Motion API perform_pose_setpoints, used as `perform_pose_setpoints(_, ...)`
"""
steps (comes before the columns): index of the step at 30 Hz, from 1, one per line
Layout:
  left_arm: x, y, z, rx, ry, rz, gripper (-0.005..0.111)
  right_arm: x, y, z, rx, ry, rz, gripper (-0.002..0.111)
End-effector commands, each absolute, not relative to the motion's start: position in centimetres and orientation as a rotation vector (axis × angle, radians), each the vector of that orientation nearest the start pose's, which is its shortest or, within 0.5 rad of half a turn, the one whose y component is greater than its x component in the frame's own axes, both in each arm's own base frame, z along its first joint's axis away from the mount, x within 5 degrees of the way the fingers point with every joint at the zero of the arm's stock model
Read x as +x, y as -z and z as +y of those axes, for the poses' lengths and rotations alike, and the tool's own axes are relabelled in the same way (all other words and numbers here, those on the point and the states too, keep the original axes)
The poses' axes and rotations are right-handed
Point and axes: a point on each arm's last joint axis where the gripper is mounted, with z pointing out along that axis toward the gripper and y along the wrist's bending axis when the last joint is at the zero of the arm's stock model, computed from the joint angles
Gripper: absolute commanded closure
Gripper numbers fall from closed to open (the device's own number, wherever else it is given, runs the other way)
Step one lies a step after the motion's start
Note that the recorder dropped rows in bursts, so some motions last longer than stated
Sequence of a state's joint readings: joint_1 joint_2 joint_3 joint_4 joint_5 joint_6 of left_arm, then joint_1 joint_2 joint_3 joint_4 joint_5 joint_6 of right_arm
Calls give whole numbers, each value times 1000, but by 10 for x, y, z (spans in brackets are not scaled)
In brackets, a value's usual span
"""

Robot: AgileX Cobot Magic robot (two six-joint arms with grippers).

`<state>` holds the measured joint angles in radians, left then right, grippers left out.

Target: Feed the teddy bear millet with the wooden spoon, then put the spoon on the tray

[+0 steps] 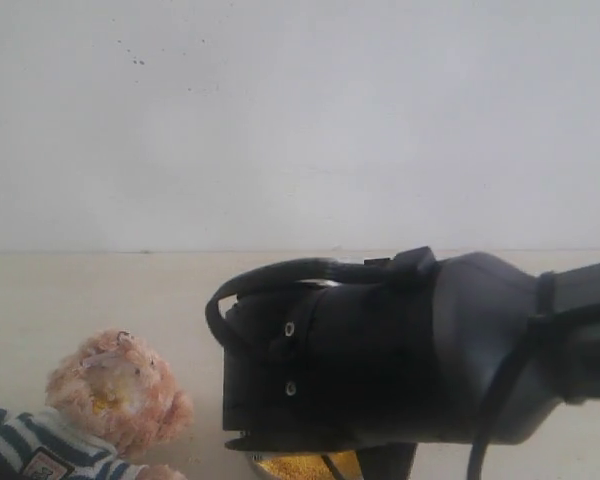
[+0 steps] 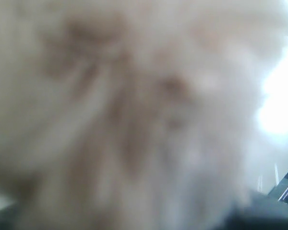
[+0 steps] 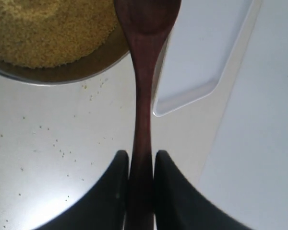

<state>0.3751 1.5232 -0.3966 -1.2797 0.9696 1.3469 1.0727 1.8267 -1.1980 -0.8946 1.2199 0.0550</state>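
The teddy bear (image 1: 115, 390) lies at the lower left of the exterior view, with yellow specks on its muzzle. Blurred light-brown fur (image 2: 134, 120) fills the left wrist view and hides the left gripper's jaws. My right gripper (image 3: 142, 155) is shut on the thin handle of the wooden spoon (image 3: 143, 96). The spoon's oval bowl points out between the metal bowl of millet (image 3: 43, 28) and the white tray (image 3: 201, 57), above the table. No grain shows on the spoon. A sliver of millet (image 1: 300, 466) shows under the right arm (image 1: 380, 350).
Several loose millet grains (image 3: 62, 153) are scattered on the pale table beside the metal bowl's rim (image 3: 86, 72). The bulky black right arm blocks the lower middle of the exterior view. A plain white wall stands behind the table.
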Motion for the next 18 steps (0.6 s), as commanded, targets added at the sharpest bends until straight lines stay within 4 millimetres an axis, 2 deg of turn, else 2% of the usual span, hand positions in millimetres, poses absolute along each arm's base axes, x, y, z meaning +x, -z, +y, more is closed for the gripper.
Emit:
perform_pose_setpoints(1,192,-148,-2,-59,1141,2495,103,222,-200,263,-1774,1136,1999,106)
perform_pose_setpoints(5,192,-148,-2,-59,1141,2495,103,225,-193,265,-1788,1167,1981,106)
perform_pose_setpoints(18,192,-148,-2,-59,1141,2495,103,222,-191,266,-1708,1126,2055,106)
